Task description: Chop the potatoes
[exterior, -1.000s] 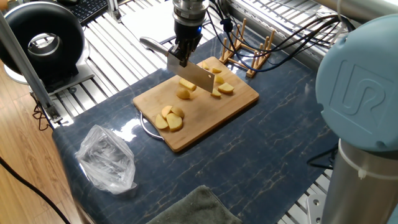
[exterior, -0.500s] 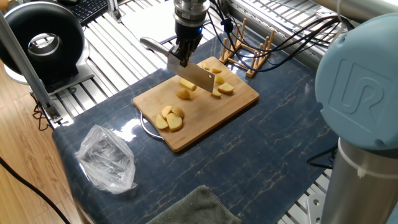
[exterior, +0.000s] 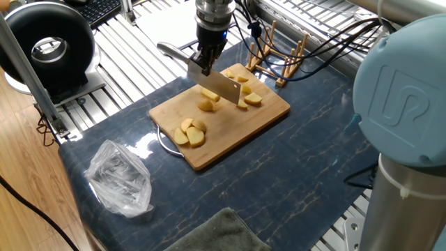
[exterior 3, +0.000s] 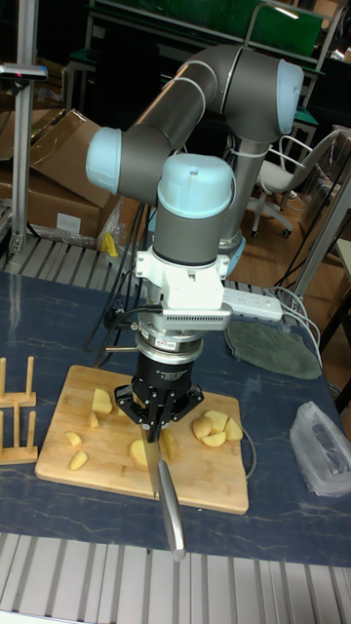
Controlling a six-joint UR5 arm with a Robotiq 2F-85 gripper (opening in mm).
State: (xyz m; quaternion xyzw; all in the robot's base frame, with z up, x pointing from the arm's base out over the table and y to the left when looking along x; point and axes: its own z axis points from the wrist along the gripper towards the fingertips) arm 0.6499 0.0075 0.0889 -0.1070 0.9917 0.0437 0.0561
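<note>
Towel: At the near edge of the table you see a grey-green towel (exterior: 212, 233), partly cut off.
Bag: A crinkly clear plastic bag (exterior: 120, 178) lies on the dark blue table top (exterior: 306, 160), near its left corner.
Writing: The big arm joint (exterior: 404, 84) close to you on the right has raised "UR" letters on its light blue cap. You can read no other words.
Board: The bamboo cutting board (exterior: 230, 129) lies flat in the middle of the table. A thin wire ring (exterior: 164, 143) peeks out from under its near left edge.
Potatoes: The potatoes (exterior: 190, 132) are all on the board. One pile of pale yellow pieces sits at the near left end. More pieces lie near the knife and at the far end.
Knife: The knife (exterior: 217, 82) has its wide blade above the middle of the board, tilted down over the pieces.
Gripper: Your gripper (exterior 3: 161, 421) points down, and its fingers are pinching the top edge of the knife blade tight, just in front of the handle.
Rack: A small wooden rack (exterior: 275, 56) stands just past the far end of the board.
Round thing: A black round machine (exterior: 45, 45) sits far left, off the table.
Change: You can see nothing different from half a second ago. The knife, the gripper and the potatoes are in the same spots.
</note>
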